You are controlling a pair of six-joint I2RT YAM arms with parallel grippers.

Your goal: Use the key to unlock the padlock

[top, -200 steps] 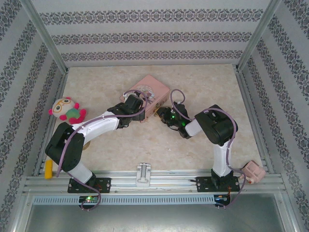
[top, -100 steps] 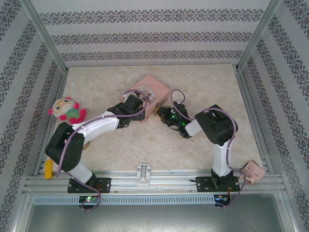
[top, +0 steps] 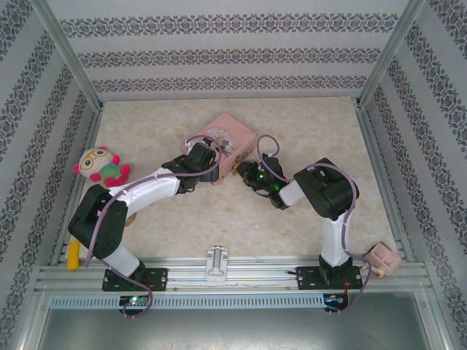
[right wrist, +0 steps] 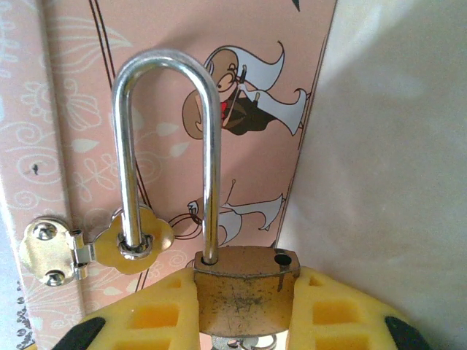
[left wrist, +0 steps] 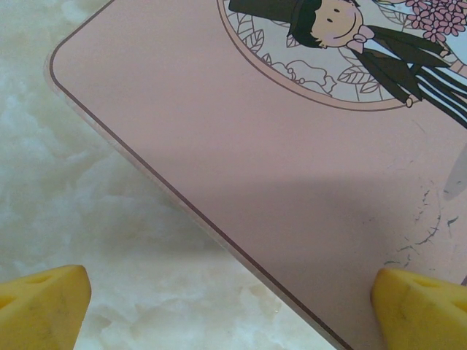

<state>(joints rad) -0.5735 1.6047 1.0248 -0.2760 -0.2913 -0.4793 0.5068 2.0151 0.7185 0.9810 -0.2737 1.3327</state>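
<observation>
The brass padlock [right wrist: 244,292] has its body clamped between the yellow fingers [right wrist: 350,310] of my right gripper [right wrist: 244,313], which is shut on it. Its silver shackle [right wrist: 168,65] stands raised: one leg sits in the body, the other passes through the gold hasp [right wrist: 135,240] on the front of the pink tin [top: 228,133], and one hole in the body's top is empty. A silvery bit of metal [right wrist: 244,343] shows under the body; I cannot tell whether it is the key. My left gripper [left wrist: 232,310] hangs open over the tin's lid corner, holding nothing.
A plush toy [top: 102,166] lies at the left edge of the table, with a yellow piece [top: 73,257] by the left arm's base. A small pink object [top: 383,257] sits at the near right corner. A white bracket [top: 217,262] stands on the front rail.
</observation>
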